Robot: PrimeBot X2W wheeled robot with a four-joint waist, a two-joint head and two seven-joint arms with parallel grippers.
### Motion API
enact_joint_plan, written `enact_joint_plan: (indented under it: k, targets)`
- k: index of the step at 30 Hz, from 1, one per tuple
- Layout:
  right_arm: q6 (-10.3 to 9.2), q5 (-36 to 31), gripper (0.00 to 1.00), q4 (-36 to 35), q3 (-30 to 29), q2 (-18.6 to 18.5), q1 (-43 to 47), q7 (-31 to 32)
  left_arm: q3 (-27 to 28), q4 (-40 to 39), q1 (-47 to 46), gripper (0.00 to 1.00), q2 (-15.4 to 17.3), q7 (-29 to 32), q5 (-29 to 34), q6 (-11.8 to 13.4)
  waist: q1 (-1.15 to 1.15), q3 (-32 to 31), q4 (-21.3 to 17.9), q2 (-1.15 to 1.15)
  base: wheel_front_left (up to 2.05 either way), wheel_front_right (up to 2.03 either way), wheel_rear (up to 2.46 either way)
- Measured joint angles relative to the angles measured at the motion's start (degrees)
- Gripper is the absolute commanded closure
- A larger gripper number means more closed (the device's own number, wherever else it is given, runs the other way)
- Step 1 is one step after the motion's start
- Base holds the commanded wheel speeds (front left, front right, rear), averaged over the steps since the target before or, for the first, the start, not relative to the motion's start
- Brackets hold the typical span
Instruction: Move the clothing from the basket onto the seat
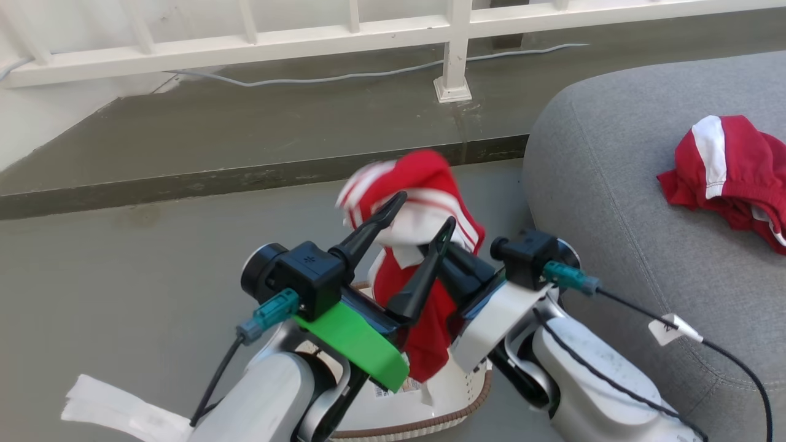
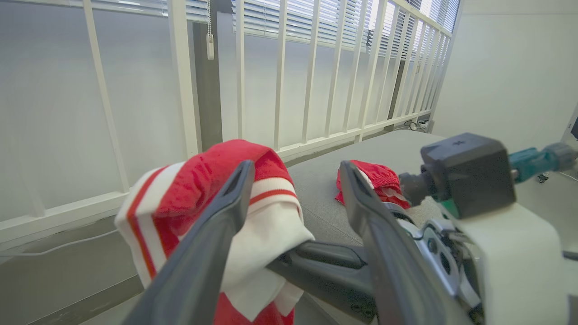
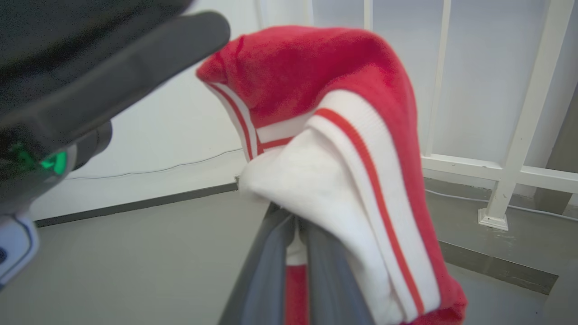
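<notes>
First garment (image 1: 731, 166) is on the seat (image 1: 602, 184), right of frame. Second garment (image 1: 424, 178) hangs mid-frame over the basket (image 1: 457, 393), pinched in your fully closed right gripper (image 3: 294, 234). Left gripper (image 1: 425, 210) is spread wide and empty. You've got the carry and drop left. Can't tell if the basket holds more.

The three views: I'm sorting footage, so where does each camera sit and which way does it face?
Head view: on the head, looking forward and down at the basket and seat; both forearms show.
Left wrist view: on the left wrist, looking along the open left tool towards the railing; the right tool shows.
Right wrist view: on the right wrist, looking along the right tool, shut on the striped garment.
Shared: both wrist views show that garment and the railing.
</notes>
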Motion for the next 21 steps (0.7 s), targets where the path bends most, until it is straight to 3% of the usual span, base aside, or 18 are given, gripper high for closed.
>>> enact_joint_plan:
  k: [8, 21]
  targets:
    - [-0.19, 0.3, 1.00, 1.8, -2.9, 0.0, -1.0, -0.9, -2.9, -0.1, 0.0, 0.00, 1.7, 2.1, 0.7, -1.1, 0.00, 0.2, -0.5, 0.00, 0.00, 0.00, 0.00]
    - [-2.61, 0.9, 1.00, 3.7, -7.9, -1.8, -3.1, -2.2, -6.0, 0.1, 1.3, 0.00, 4.8, 4.8, 2.4, -2.0, 0.00, 1.7, -2.5, 0.00, 0.00, 0.00, 0.00]
